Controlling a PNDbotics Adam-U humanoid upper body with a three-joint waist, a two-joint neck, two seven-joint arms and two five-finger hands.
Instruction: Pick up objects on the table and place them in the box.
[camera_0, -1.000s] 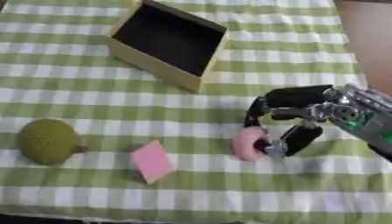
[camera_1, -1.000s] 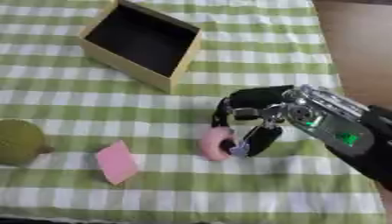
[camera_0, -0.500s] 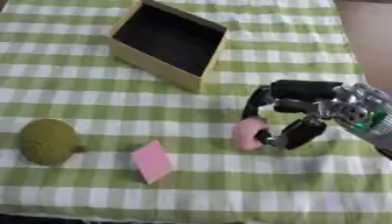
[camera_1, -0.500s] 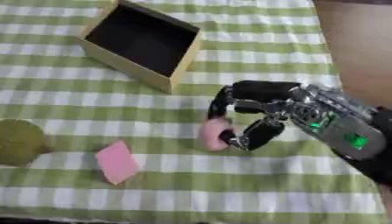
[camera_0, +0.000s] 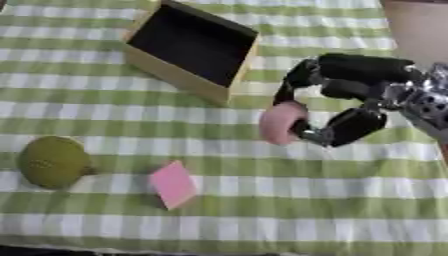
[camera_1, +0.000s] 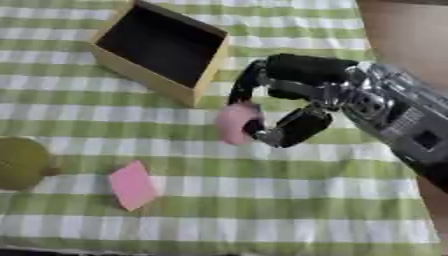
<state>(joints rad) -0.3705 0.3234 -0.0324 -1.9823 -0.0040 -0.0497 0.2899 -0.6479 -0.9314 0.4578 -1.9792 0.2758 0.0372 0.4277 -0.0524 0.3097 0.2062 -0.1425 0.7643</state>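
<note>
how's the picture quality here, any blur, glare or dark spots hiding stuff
Left eye view: soft all over, the right hand and pink round object smeared; the box interior is black, so its contents cannot be told. Right eye view: same softness; even light, no glare, the green fruit cut by the left edge.

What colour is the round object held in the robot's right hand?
Pink; the round object, pinched by the right hand, shows best in the left eye view.
</note>
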